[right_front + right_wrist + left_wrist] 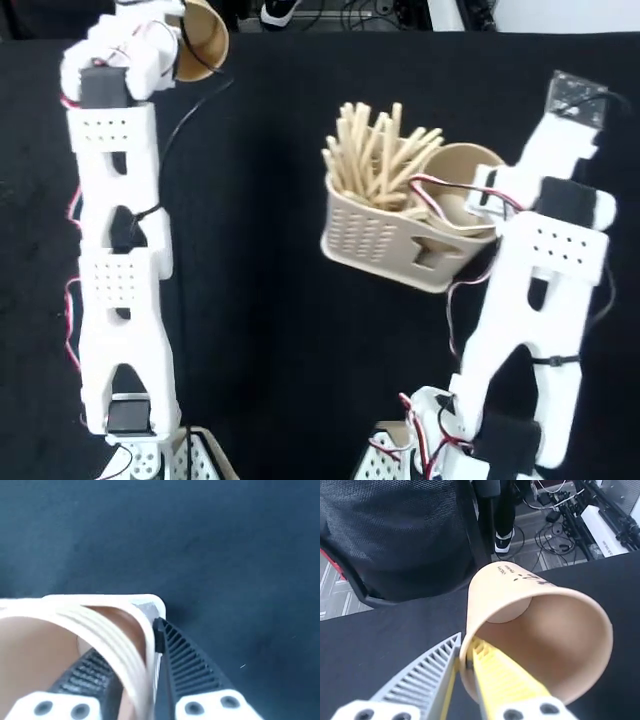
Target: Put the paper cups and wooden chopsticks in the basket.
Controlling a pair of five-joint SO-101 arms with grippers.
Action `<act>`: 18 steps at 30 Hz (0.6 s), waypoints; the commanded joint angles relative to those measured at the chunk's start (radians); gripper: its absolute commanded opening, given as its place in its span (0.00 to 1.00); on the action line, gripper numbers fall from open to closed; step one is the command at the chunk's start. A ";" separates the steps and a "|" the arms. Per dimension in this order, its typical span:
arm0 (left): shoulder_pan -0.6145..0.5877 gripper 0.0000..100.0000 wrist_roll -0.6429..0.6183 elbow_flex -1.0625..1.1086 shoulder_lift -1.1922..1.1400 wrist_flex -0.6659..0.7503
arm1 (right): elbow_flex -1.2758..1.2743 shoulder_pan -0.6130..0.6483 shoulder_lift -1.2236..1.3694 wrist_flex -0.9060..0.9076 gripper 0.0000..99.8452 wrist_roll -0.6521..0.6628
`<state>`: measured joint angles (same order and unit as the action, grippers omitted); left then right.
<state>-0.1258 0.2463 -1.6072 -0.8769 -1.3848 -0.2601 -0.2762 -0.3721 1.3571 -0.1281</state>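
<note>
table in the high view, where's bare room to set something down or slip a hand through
Widest bare patch: the black table between the left arm and the basket, running down between both arm bases. Crowded: the basket, packed with chopsticks and cups, with the right gripper on its rim.

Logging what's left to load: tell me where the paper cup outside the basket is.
High view, top left: the paper cup is clamped by its wall in the left gripper, well apart from the basket at centre.
</note>
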 commanded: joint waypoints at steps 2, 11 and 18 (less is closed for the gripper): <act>-0.012 0.03 -0.006 -0.058 0.295 -0.238 | 0.111 0.147 -0.010 0.081 0.01 -0.098; -0.102 0.03 -0.133 -0.004 0.651 -0.377 | 0.308 0.474 -0.002 0.239 0.01 -0.282; -0.101 0.03 -0.141 0.183 0.936 -0.377 | 0.314 0.597 0.013 0.187 0.01 -0.408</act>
<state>-0.2225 0.1174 -1.5428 -0.1143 -1.7591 -0.0238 0.2900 -0.3613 1.5812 -0.4826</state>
